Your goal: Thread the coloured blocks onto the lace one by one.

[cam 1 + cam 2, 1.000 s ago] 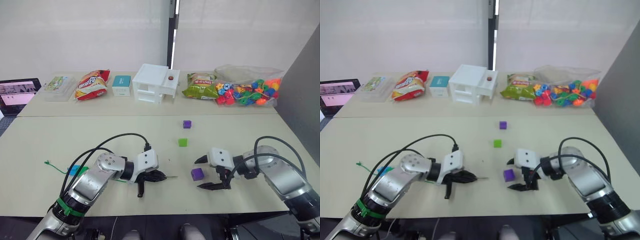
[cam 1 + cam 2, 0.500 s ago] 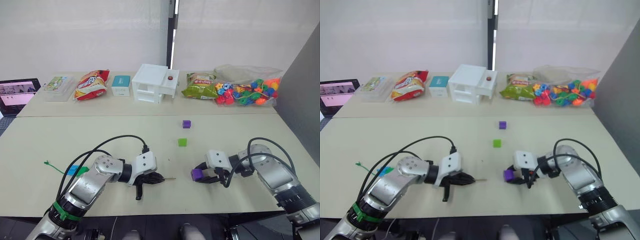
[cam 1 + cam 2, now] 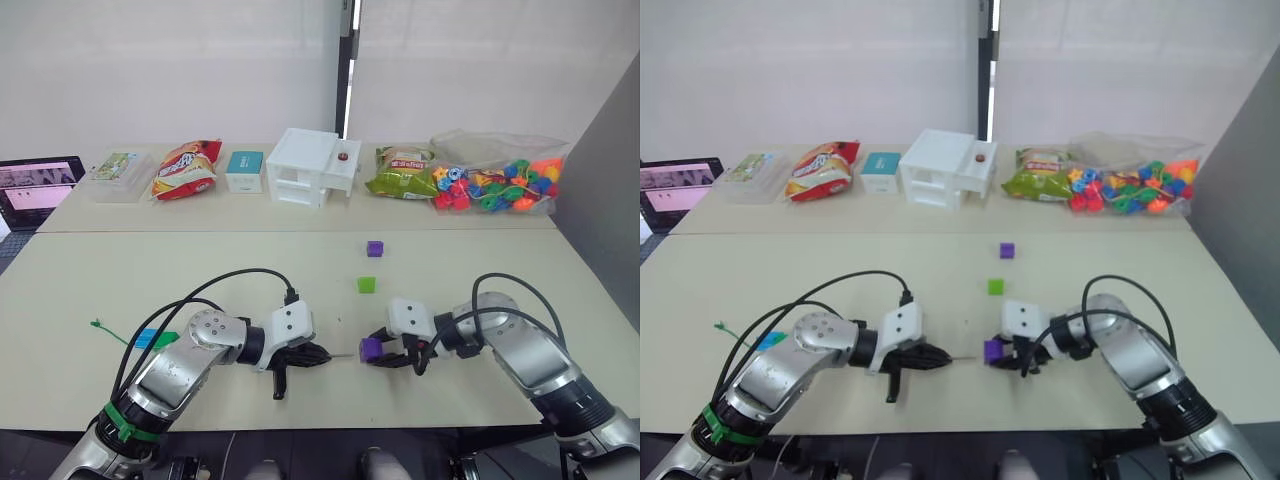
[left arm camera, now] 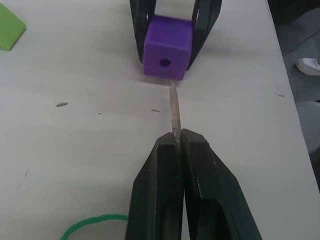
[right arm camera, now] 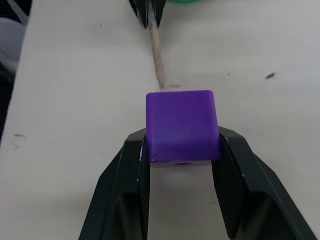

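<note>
We see both arms reaching inward, left claw (image 4: 178, 137) pinched closed, right claw (image 5: 181, 150) clamped, tips facing.

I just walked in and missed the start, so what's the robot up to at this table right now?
It is threading blocks onto a lace. The left hand is shut on the lace's stiff tip, pointing it at the purple block clamped in the right hand. The tip sits just below the block's hole, not yet in it. A light green block and a second purple block wait on the table.
</note>
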